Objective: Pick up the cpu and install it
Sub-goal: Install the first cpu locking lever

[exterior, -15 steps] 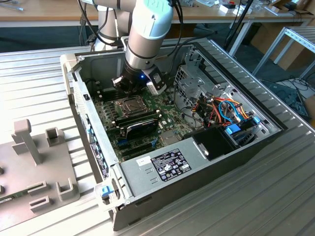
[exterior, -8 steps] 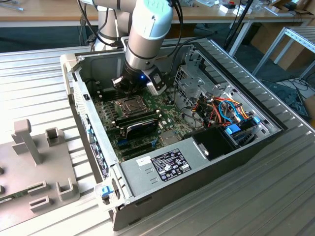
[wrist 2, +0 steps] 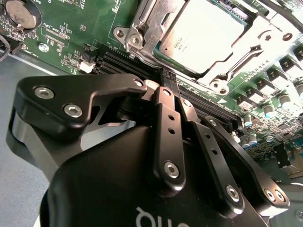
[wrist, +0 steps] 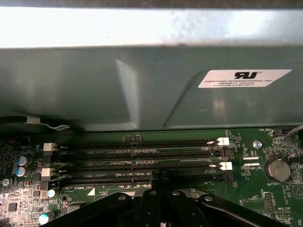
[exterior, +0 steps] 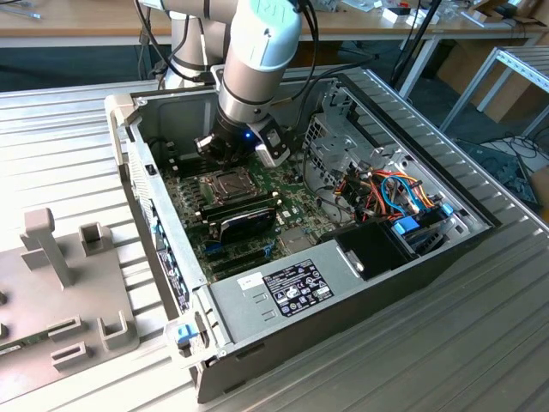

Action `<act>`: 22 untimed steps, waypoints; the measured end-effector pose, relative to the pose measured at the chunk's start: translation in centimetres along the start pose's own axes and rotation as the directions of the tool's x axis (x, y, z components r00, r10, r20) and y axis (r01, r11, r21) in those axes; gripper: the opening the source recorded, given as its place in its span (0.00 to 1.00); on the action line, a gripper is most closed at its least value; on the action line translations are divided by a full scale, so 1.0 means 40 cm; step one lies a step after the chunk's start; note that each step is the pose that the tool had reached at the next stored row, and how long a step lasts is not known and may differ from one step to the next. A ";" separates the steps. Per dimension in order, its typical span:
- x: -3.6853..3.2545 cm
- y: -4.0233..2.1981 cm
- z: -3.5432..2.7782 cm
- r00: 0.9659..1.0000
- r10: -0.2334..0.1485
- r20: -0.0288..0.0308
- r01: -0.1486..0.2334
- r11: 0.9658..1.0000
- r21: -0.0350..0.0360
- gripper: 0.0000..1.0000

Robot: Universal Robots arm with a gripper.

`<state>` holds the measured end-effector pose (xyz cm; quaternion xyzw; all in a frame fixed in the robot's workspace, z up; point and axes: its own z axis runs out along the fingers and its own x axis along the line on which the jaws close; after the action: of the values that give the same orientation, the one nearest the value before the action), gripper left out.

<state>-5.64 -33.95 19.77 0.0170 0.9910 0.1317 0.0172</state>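
cpu (wrist 2: 201, 33): seated in its socket frame (wrist 2: 142, 28).
hand (wrist 2: 166, 74): pressed together, empty, just beside frame; keep clear of board.

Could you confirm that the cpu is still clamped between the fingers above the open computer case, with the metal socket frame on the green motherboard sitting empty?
Not quite: the frame is not empty. In the second wrist view the cpu already sits in the metal socket frame on the green motherboard, and the fingers are closed together with nothing between them. The gripper is indeed over the open computer case.
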 end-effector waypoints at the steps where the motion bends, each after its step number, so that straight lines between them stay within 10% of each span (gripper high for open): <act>1: 0.000 0.000 0.000 1.000 0.000 0.000 0.000 1.000 0.000 0.11; 22: -0.023 0.000 0.004 1.000 0.000 0.000 0.000 1.000 0.000 0.11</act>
<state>-4.73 -33.95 19.63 0.0170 0.9910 0.1319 0.0172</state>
